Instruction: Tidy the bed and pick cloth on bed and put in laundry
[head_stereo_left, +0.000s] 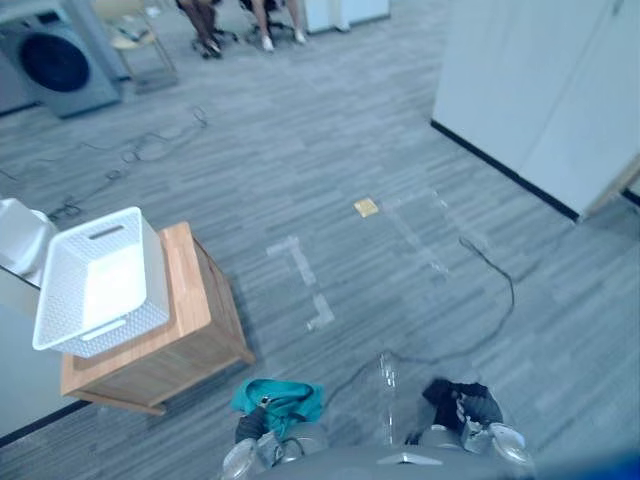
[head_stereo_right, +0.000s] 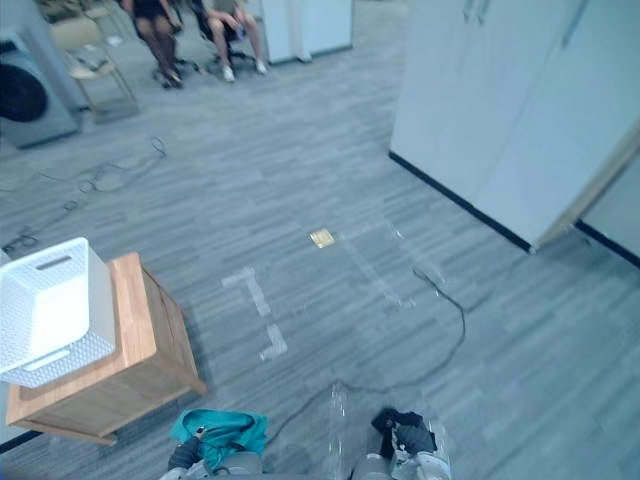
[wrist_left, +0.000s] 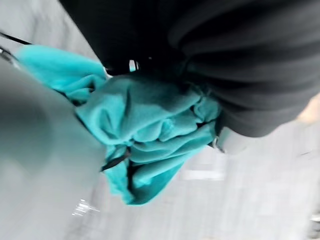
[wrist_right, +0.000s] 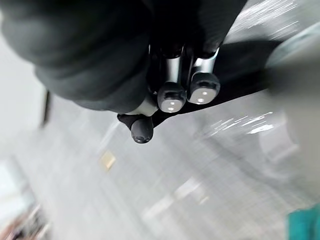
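Cloth (head_stereo_left: 282, 400) near, bunched in left robot hand (head_stereo_left: 248, 428), gripped for carrying. Right robot hand (wrist_right: 172, 95) curled, holding a dark cloth. Basket (head_stereo_left: 95, 280) on surface (head_stereo_left: 195, 300), left: likely drop point.

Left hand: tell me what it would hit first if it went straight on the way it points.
Apart from the cloth bunched in the left hand, probably just carpet: it seems to point forward and down, and the way looks free. The cabinet with the basket stands left of that line.
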